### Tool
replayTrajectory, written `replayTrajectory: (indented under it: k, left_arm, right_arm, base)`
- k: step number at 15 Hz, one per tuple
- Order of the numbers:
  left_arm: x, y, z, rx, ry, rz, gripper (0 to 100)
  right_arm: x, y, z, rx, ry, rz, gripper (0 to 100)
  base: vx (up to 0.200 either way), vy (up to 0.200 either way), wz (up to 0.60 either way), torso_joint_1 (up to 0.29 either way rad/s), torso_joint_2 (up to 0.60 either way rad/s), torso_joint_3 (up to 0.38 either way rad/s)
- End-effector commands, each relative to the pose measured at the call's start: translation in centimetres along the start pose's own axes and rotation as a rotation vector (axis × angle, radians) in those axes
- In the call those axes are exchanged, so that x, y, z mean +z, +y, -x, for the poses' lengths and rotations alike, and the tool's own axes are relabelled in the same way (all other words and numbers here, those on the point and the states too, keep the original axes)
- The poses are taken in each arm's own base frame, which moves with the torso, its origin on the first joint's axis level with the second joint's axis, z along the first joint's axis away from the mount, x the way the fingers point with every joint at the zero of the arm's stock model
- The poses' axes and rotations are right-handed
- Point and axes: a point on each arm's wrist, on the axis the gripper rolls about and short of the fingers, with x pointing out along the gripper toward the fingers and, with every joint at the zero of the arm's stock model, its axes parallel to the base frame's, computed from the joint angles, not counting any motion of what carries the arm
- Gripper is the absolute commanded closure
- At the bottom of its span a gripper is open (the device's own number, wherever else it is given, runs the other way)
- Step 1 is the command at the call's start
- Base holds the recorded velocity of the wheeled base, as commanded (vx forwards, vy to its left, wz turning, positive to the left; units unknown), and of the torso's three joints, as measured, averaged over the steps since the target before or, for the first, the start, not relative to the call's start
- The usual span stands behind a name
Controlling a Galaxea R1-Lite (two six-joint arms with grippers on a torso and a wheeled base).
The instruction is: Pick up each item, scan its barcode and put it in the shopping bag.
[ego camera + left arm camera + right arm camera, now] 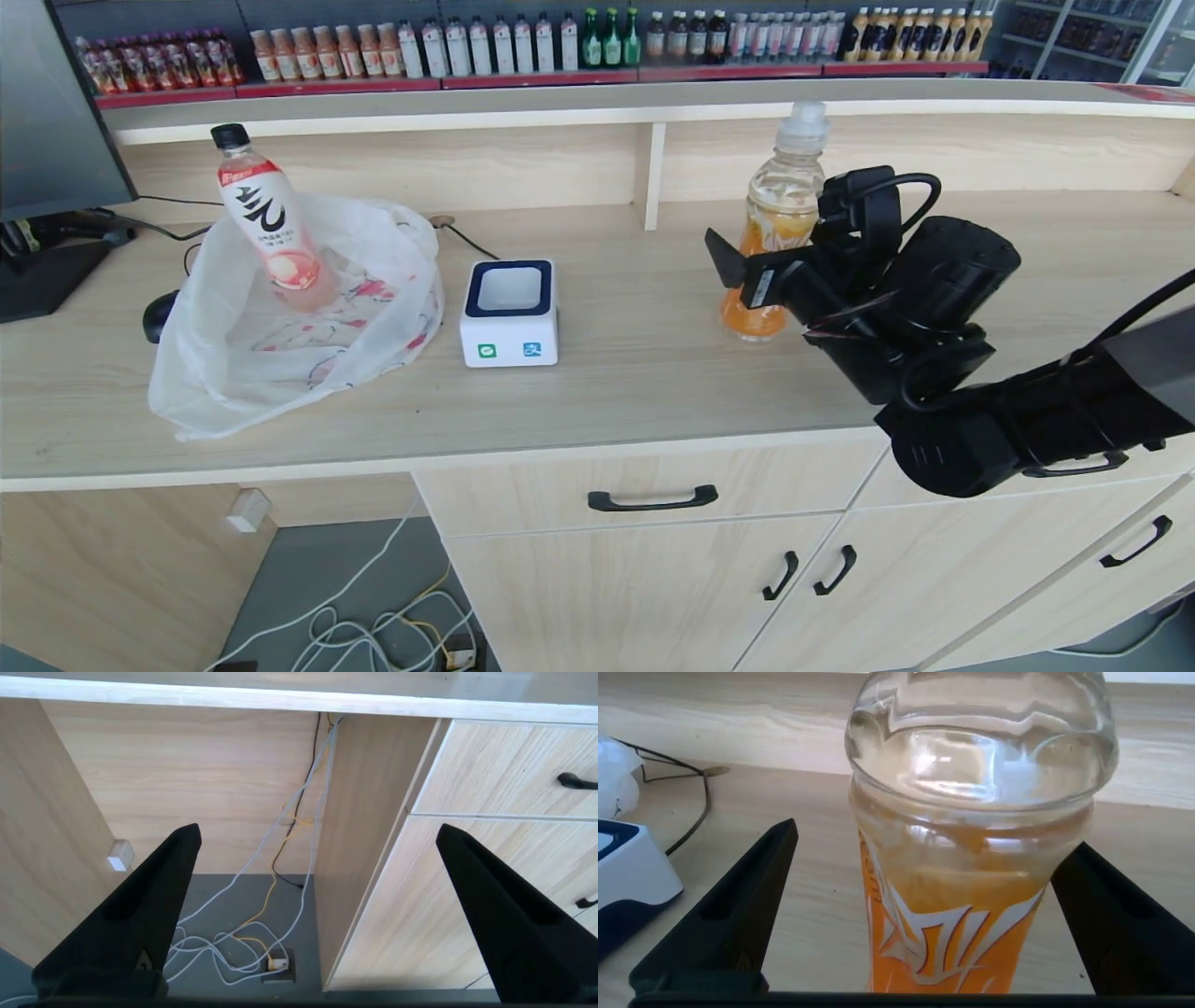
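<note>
— Our right gripper (924, 943) has its fingers spread wide, one on each side of the orange bottle (777, 224), and we see no contact with it yet. That bottle stands upright on the counter (653, 383), well to the right of the scanner (509, 313).
— And our left gripper (318, 924)?
— Also spread open and holding nothing. It hangs at about the counter top's level, facing the gap under the counter where the cables (271, 905) run.
— So how far along are we?
— We judge about halfway. The pink bottle (271, 224) already sits in the shopping bag (215, 383), which lies open just left of the scanner, almost touching it. The bottle leans inside, its black cap above the rim. We make out nothing else in the bag, though its folds hide part of the bottom.
— What is left for us?
— The orange bottle. We have yet to close on it, carry it left to the scanner for its barcode, then put it in the bag beside the pink one.
</note>
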Motion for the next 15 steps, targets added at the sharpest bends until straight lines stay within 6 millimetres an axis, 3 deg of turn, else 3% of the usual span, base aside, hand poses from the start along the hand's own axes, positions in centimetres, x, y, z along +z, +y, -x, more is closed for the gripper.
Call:
replayTrajectory:
  k: [1,15]
  left_arm:
    - [0.0,0.0,0.0,0.001,0.0,0.0,0]
    - [0.0,0.0,0.0,0.001,0.0,0.0,0]
  right_arm:
    - [-1.1,0.2,-0.9,0.001,0.006,-0.001,0]
    - [-1.0,-0.7,-2.3,-0.023,0.008,0.002,0]
  base:
    - [0.0,0.0,0.0,0.0,0.0,0.0]
    - [0.0,0.0,0.0,0.0,0.0,0.0]
